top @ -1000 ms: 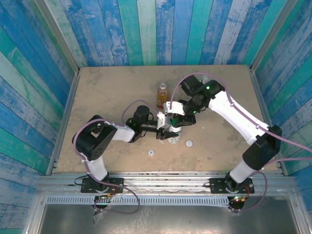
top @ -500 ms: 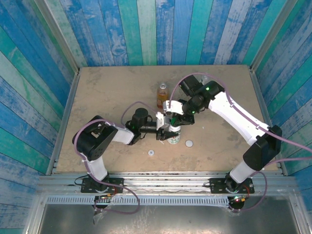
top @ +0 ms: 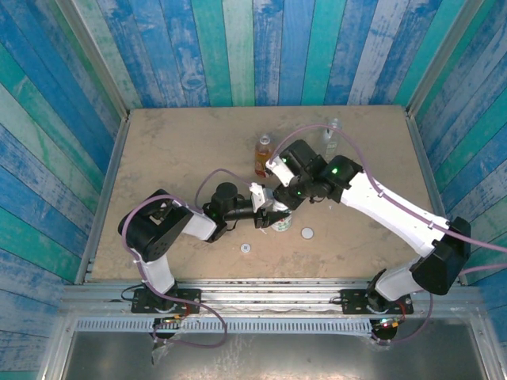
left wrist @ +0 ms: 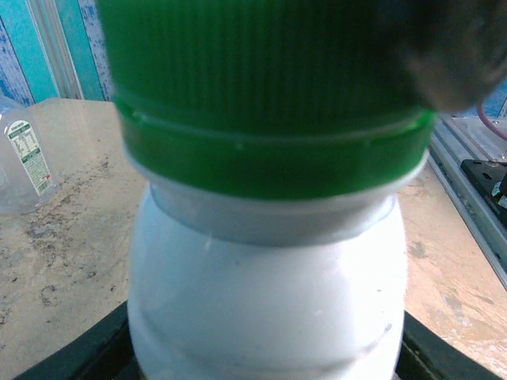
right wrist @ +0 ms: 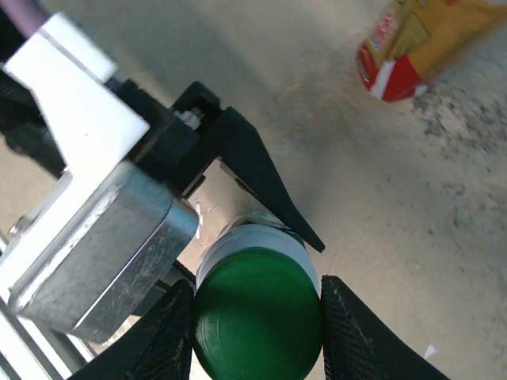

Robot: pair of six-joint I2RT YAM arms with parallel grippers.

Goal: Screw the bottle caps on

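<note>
A white bottle (top: 282,225) (left wrist: 265,285) stands upright near the table's middle, and my left gripper (top: 269,215) (left wrist: 265,360) is shut on its body from the left. The dark green cap (left wrist: 265,79) (right wrist: 257,313) sits on its neck. My right gripper (top: 283,203) (right wrist: 257,321) is shut on this cap from above, its fingers (right wrist: 170,336) pressed against both sides. The amber bottle (top: 262,154) (right wrist: 420,36) stands behind without a cap. A slim clear bottle (top: 331,136) (left wrist: 24,154) stands at the far right. A white cap (top: 307,233) and a smaller pale cap (top: 246,248) lie on the table in front.
The tan table (top: 174,158) is walled by blue-green planks on three sides. Both arms meet at the white bottle, and the left gripper's black fingers (right wrist: 265,182) lie just below the right gripper.
The right arm has swung and its wrist has turned over the bottle, uncovering the clear bottle behind it. Its jaws have narrowed onto the green cap. The left gripper holds still.
</note>
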